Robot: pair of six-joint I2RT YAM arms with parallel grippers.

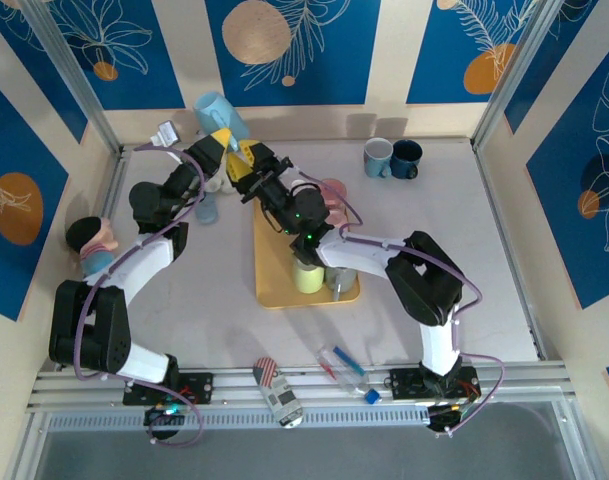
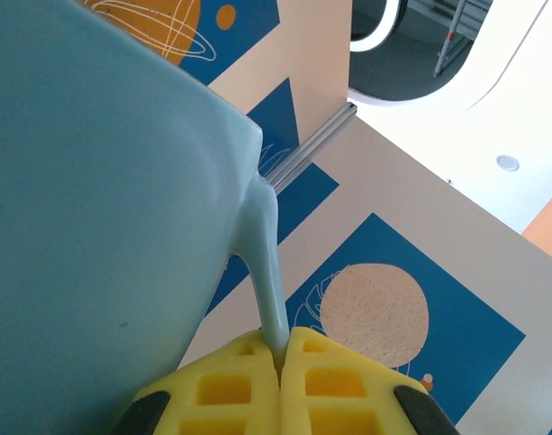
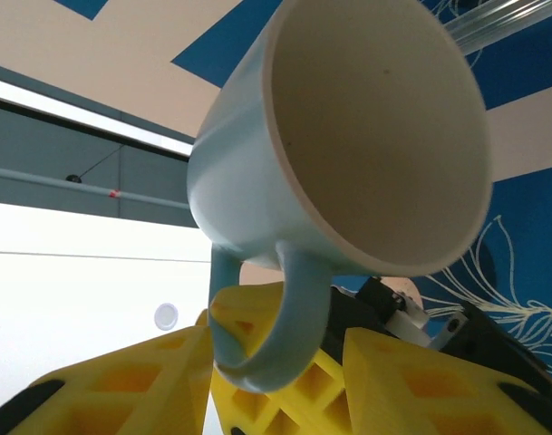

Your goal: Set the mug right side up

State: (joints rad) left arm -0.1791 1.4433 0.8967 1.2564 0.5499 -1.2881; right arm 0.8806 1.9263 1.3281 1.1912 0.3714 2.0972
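Note:
The light blue mug (image 1: 216, 112) hangs in the air near the back wall, tilted. My left gripper (image 1: 222, 138) is shut on its thin handle; in the left wrist view the yellow fingertips (image 2: 282, 349) pinch the handle below the mug body (image 2: 94, 208). My right gripper (image 1: 244, 154) sits just beside it, open. In the right wrist view the mug's open mouth (image 3: 366, 136) faces the camera, and the handle loop lies between the right gripper's (image 3: 277, 340) spread jaws, close to the left finger and apart from the right one.
A wooden tray (image 1: 274, 285) lies mid-table with a yellow-green cup (image 1: 308, 277) on it. A pink mug (image 1: 332, 192) stands behind it, and two blue mugs (image 1: 378, 157) at the back right. A can (image 1: 277, 390) and a pen-like item (image 1: 344, 365) lie at the front edge.

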